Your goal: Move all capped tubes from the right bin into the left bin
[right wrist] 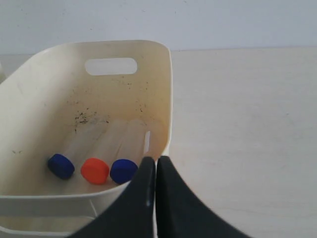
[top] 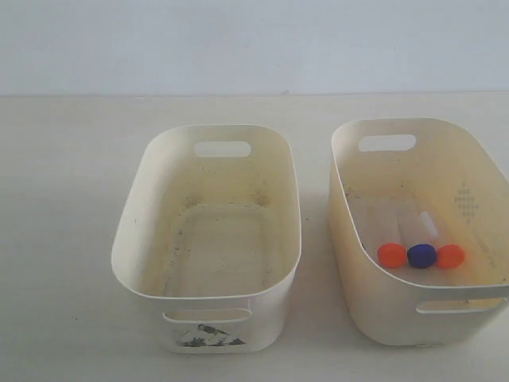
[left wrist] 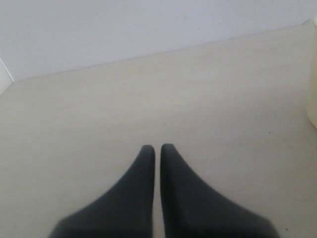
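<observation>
The four capped tubes (top: 421, 253) lie side by side in the right bin (top: 477, 159), caps bunched at its 6 o'clock end. The left bin (top: 151, 207), at 9 o'clock from it on the desk (top: 64, 199), holds none, so the task looks unstarted. The right gripper (right wrist: 156, 159) hangs just beside a bin's rim and the left gripper (left wrist: 157, 147) over bare desk, both jaws pressed together, empty — seemingly parked clear before a first reach.
</observation>
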You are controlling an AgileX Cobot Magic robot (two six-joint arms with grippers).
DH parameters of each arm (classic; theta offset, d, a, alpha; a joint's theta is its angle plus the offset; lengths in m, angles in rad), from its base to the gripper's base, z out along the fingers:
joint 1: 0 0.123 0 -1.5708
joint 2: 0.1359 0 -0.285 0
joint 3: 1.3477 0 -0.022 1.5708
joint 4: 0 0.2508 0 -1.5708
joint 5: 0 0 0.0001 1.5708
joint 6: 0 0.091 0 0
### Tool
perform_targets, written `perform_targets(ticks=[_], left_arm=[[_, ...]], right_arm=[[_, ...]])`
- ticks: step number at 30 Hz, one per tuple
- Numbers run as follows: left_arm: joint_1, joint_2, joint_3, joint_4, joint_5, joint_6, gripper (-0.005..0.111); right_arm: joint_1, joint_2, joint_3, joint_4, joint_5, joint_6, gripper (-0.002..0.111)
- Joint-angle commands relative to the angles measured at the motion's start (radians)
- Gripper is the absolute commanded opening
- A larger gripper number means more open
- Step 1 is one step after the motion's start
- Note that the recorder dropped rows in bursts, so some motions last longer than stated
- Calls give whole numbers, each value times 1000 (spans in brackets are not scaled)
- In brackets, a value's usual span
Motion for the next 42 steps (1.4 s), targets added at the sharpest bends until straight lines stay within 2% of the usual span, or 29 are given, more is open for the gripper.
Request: perform_targets(ticks=[1,10,13,17,19,24,33,35,42], left_arm=[[-1,0,-4,-3,-4,-10,4],[-1,0,-4,-3,-4,-10,4],[-1,0,-4,-3,-4,-10,4],[-1,0,-4,-3,-4,-10,4],[-1,0,-4,-3,-4,-10,4],[-1,0,-4,-3,-4,-10,4],[-1,0,-4,-3,-4,-10,4],[-1,0,-4,-3,-4,-10,4],[-1,0,-4,-3,-4,-10,4]], right_arm=[[-2,-5,-1,-5,-21,-2,0],[-2,-5,-1,-5,-296,-2,0],[-2,-5,-1,-5,-429,-2,0],[-2,-5,-1,-5,-695,-2,0],[-2,-5,-1,-5,-749,-2,0],[-2,-5,-175,-5,-595,-60,0],[-2,240,-555,-5,57,-58,0],[-2,291,-584,-5,97,-56,0],[-2,337,-586,-5,38,-56,0]])
